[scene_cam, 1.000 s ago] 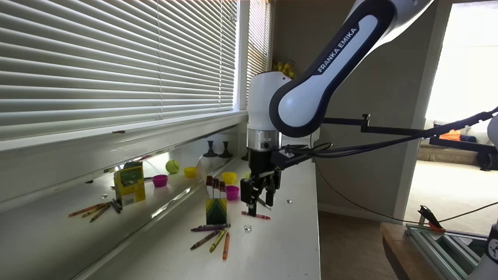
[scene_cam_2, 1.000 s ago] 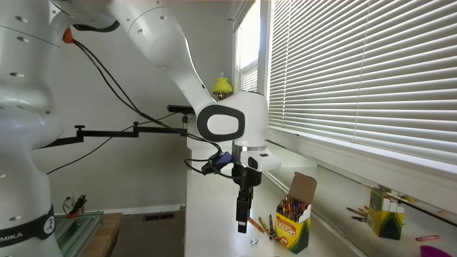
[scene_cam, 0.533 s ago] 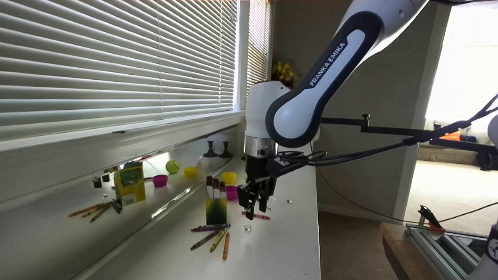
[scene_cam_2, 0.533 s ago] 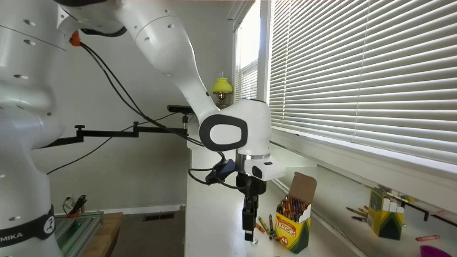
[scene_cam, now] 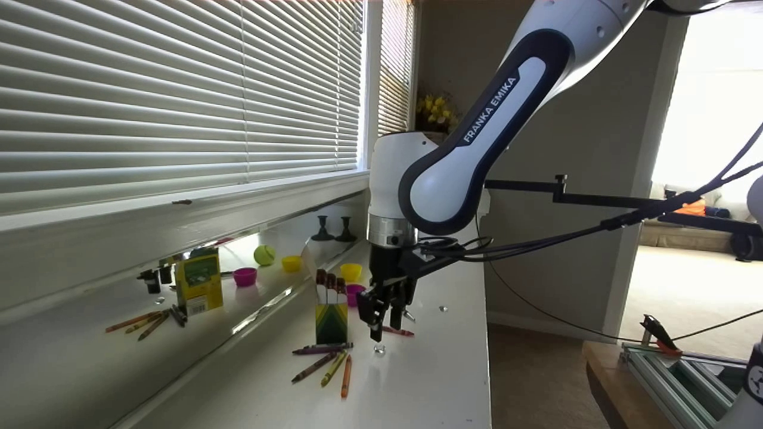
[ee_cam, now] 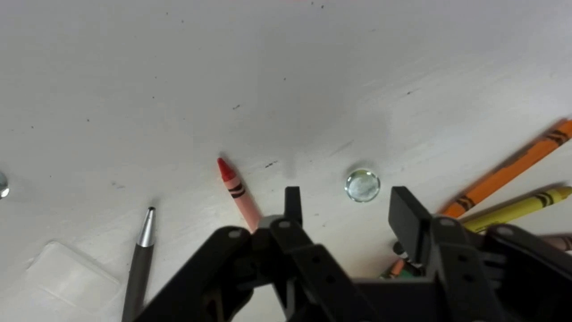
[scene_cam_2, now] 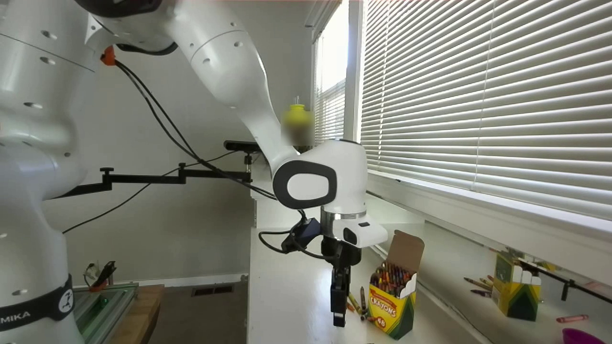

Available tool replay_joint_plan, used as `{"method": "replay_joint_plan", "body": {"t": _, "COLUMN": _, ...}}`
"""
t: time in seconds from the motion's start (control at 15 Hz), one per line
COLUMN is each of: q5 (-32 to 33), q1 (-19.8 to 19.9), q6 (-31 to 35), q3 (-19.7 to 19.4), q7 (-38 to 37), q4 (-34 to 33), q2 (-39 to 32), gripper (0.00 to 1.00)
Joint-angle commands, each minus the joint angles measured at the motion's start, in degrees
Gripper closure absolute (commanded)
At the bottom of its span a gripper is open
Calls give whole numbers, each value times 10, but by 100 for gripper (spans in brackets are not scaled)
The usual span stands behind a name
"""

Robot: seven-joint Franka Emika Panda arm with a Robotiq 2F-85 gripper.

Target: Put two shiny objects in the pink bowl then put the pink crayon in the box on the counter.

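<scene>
My gripper (ee_cam: 345, 203) points down, open with nothing between its fingers. Below it a clear shiny object (ee_cam: 362, 185), like a glass gem, lies on the counter; the wrist view places it between the fingertips. In an exterior view this gem (scene_cam: 380, 350) is just under the gripper (scene_cam: 386, 331). A second shiny object (scene_cam: 443, 308) lies nearer the counter's front edge. The pink crayon (ee_cam: 243, 201) lies beside the left finger, partly covered by it. Behind the gripper, the pink bowl (scene_cam: 353, 295) is partly hidden. The box (scene_cam_2: 393, 308) of crayons stands upright with its lid up.
Several loose crayons, among them an orange one (ee_cam: 509, 170) and a yellow one (scene_cam: 334, 368), lie by the box. A dark pen (ee_cam: 139, 273) and a clear flat piece (ee_cam: 73, 275) lie left in the wrist view. A yellow cup (scene_cam: 351, 272) stands farther back. A mirror strip (scene_cam: 238, 316) reflects these things.
The gripper has come down and moved from above the pink crayon toward the gem near the box. Its fingers stand somewhat closer together. The objects on the counter have stayed put.
</scene>
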State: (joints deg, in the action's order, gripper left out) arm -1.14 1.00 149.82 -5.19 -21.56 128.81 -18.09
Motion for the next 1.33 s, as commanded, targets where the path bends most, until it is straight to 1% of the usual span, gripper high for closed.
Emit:
{"method": "replay_joint_plan", "body": {"t": 0.0, "q5": -16, "q1": -3, "q6": 12, "q3": 2, "q7": 12, "q4": -17, "q2": -19, "gripper": 50}}
{"method": "replay_joint_plan", "body": {"t": 0.07, "q5": -16, "q1": -3, "q6": 11, "q3": 2, "q7": 11, "q4": -19, "q2": -21, "gripper": 50}}
{"method": "replay_joint_plan", "body": {"t": 0.13, "q5": -16, "q1": -5, "q6": 12, "q3": 3, "q7": 10, "q4": -22, "q2": -24, "gripper": 65}}
{"method": "replay_joint_plan", "body": {"t": 0.2, "q5": -16, "q1": -5, "q6": 12, "q3": 4, "q7": 10, "q4": -23, "q2": -26, "gripper": 57}}
{"method": "replay_joint_plan", "body": {"t": 0.27, "q5": -16, "q1": -6, "q6": 12, "q3": 4, "q7": 10, "q4": -24, "q2": -27, "gripper": 60}}
{"method": "replay_joint_plan", "body": {"t": 0.33, "q5": -16, "q1": -7, "q6": 13, "q3": 4, "q7": 10, "q4": -24, "q2": -29, "gripper": 56}}
{"method": "replay_joint_plan", "body": {"t": 0.4, "q5": -16, "q1": -8, "q6": 11, "q3": 5, "q7": 10, "q4": -26, "q2": -30, "gripper": 59}}
{"method": "replay_joint_plan", "body": {"t": 0.47, "q5": -16, "q1": -8, "q6": 12, "q3": 6, "q7": 10, "q4": -27, "q2": -32, "gripper": 59}}
{"method": "replay_joint_plan", "body": {"t": 0.67, "q5": -15, "q1": -9, "q6": 13, "q3": 6, "q7": 10, "q4": -32, "q2": -38, "gripper": 54}}
{"method": "replay_joint_plan", "body": {"t": 0.8, "q5": -15, "q1": -9, "q6": 12, "q3": 5, "q7": 9, "q4": -36, "q2": -42, "gripper": 53}}
{"method": "replay_joint_plan", "body": {"t": 1.0, "q5": -15, "q1": -10, "q6": 9, "q3": 5, "q7": 6, "q4": -37, "q2": -44, "gripper": 57}}
{"method": "replay_joint_plan", "body": {"t": 1.13, "q5": -18, "q1": -10, "q6": 9, "q3": 7, "q7": 7, "q4": -36, "q2": -45, "gripper": 67}}
{"method": "replay_joint_plan", "body": {"t": 1.2, "q5": -16, "q1": -11, "q6": 9, "q3": 6, "q7": 7, "q4": -37, "q2": -46, "gripper": 70}}
{"method": "replay_joint_plan", "body": {"t": 1.27, "q5": -15, "q1": -11, "q6": 7, "q3": 5, "q7": 6, "q4": -38, "q2": -47, "gripper": 67}}
